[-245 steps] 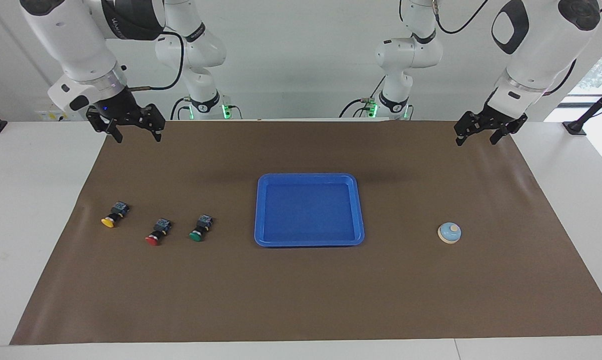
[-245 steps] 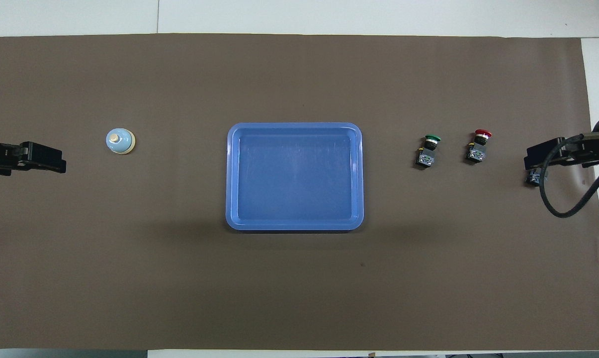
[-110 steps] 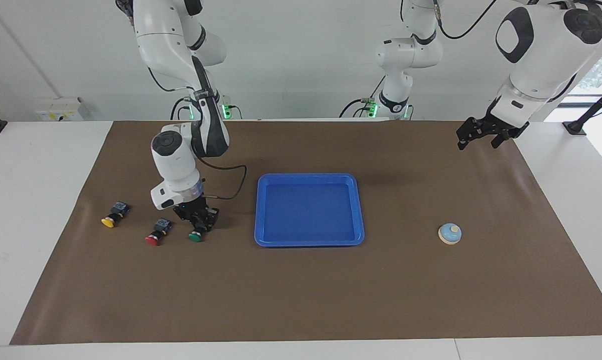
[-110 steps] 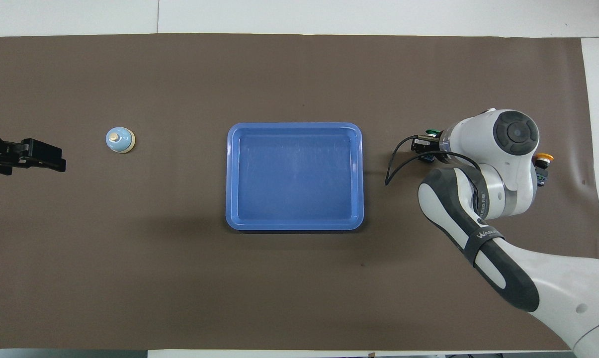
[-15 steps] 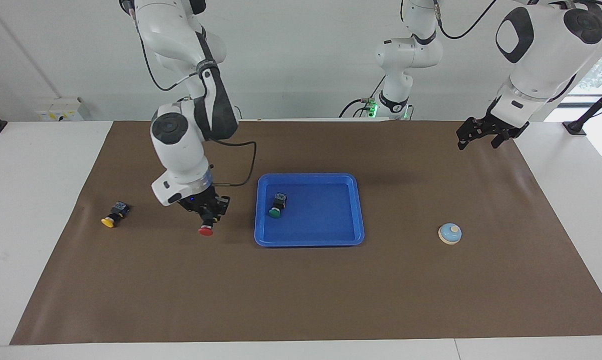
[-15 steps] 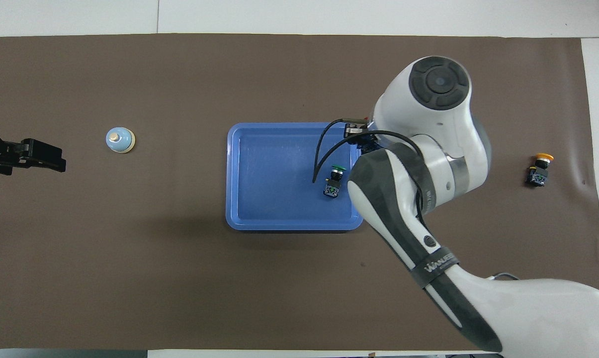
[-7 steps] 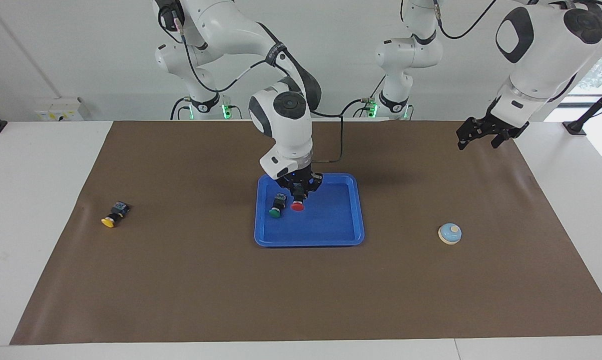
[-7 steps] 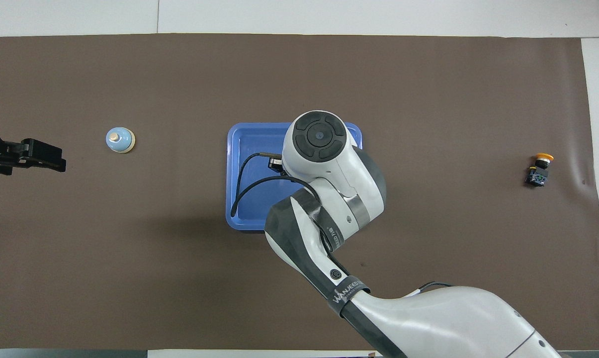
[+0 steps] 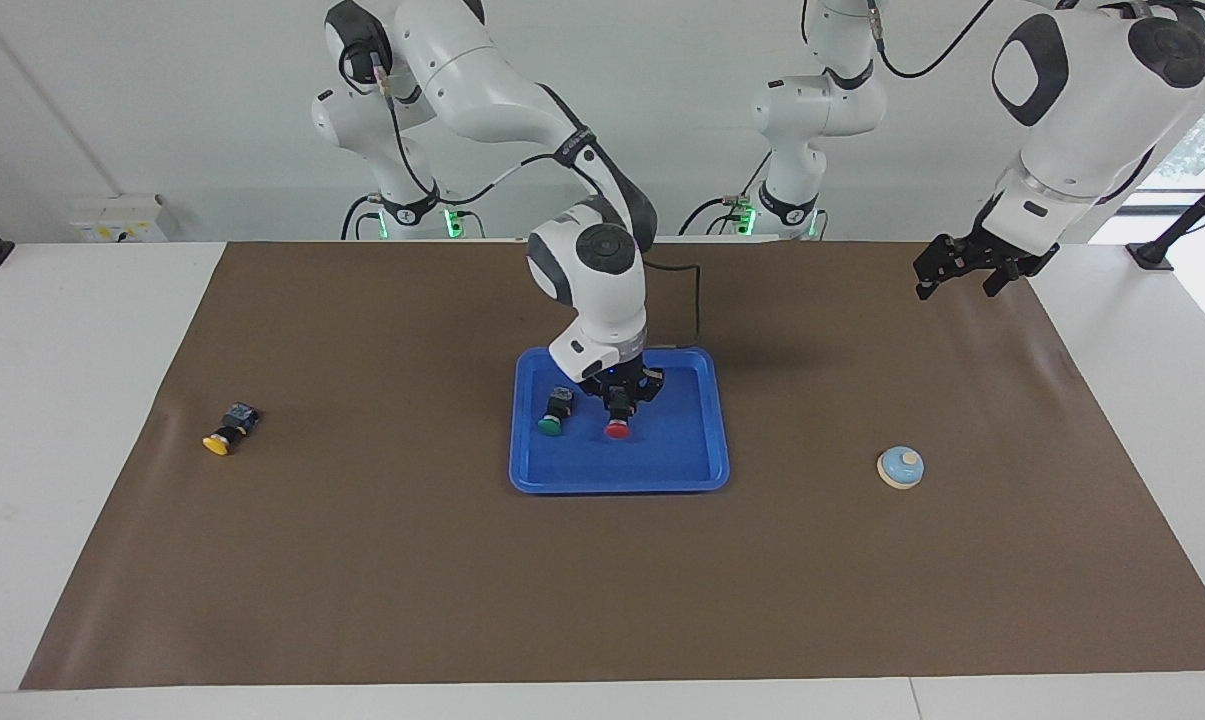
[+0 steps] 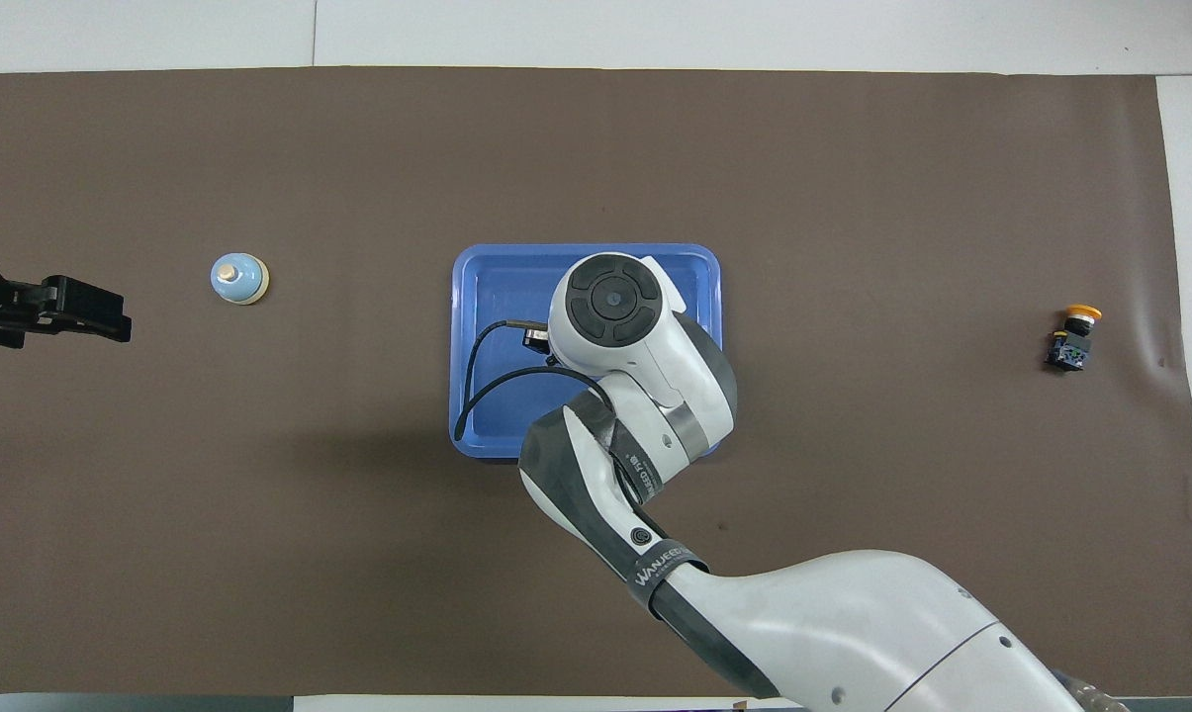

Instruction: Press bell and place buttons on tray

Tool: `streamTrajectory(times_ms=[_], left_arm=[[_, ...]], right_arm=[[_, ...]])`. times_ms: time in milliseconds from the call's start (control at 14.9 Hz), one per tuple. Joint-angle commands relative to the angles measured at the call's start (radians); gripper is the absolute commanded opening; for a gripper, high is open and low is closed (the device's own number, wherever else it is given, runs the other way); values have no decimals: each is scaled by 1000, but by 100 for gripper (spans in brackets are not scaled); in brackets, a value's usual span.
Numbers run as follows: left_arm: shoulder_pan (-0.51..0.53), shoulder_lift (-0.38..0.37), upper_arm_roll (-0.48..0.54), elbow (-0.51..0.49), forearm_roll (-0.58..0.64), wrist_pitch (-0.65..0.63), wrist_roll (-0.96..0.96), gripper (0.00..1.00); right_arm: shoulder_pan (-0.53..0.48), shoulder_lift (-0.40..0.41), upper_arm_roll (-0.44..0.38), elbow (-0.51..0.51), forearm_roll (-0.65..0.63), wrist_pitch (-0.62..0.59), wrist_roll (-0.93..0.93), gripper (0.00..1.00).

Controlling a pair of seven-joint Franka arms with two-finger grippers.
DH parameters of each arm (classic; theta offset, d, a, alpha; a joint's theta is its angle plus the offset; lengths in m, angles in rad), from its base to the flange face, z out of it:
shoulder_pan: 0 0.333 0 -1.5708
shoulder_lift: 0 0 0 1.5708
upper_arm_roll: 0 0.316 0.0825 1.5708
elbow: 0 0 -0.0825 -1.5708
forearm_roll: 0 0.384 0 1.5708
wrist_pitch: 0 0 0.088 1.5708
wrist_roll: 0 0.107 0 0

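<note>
Red button in right end effector

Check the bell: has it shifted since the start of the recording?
No. The bell sits at the same spot, level with the tray's outer edge, toward the left arm's end.

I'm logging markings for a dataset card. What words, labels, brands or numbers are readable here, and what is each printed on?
"WANJEEDA" (roughly; the letters are small): white print on the black band around the right arm, overhead view.
Green button, red button, yellow button, bell, tray: no readable text.
</note>
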Motion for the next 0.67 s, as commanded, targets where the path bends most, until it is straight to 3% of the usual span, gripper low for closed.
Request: streamTrajectory(times_ms=[0,134,201,268,402,603], left_arm=[[1,-10,0,-1,12,-2,1,100],[1,-10,0,-1,12,-2,1,100],[1,-10,0,-1,12,-2,1,100],[1,-10,0,-1,12,-2,1,100],[1,-10,0,-1,12,-2,1,100],[1,-10,0,-1,12,-2,1,100]], right_arm=[[-3,-44,-1,-81,18,52,0,0],[-3,-45,-1,-81,18,49,6,0],[-3,-45,-1,-76,20,46,11,40],[0,-45,-1,-72,20,40,20,99],[3,-44,-1,-37,20,-7,76,100],[-3,-40,-3,87,20,-170,94,100]])
